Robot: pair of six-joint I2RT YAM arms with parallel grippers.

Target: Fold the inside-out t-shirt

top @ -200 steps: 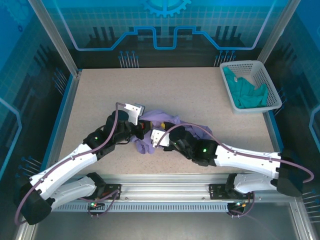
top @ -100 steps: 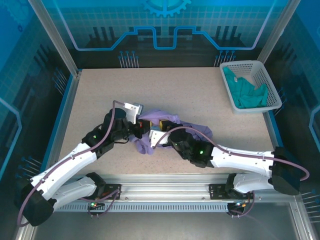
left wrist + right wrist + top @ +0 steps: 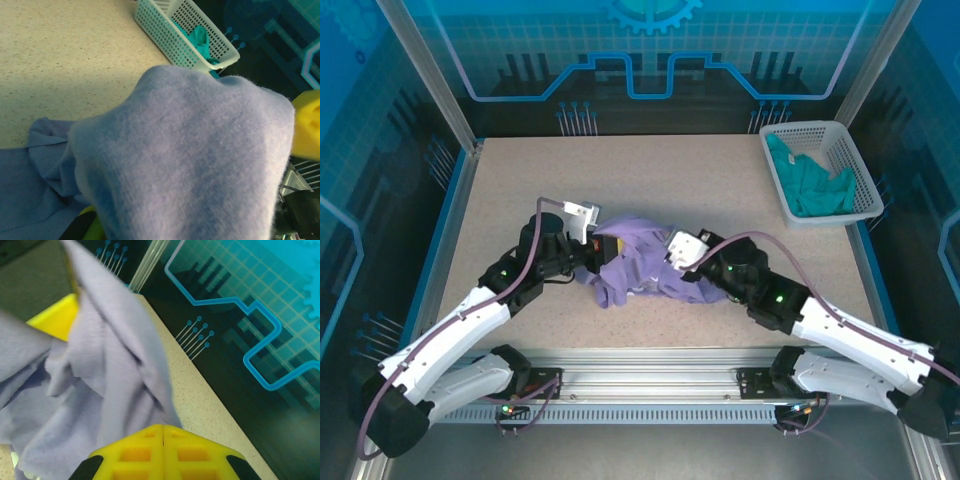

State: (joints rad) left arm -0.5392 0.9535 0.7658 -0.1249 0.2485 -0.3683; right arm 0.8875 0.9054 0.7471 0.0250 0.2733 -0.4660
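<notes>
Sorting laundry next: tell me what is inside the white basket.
A crumpled teal-green garment lies inside the white mesh basket, covering most of its floor. Whatever might lie beneath the cloth is hidden, so I cannot tell.

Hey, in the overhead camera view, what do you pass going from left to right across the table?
Left arm → lavender t-shirt → white basket holding a teal garment.
</notes>
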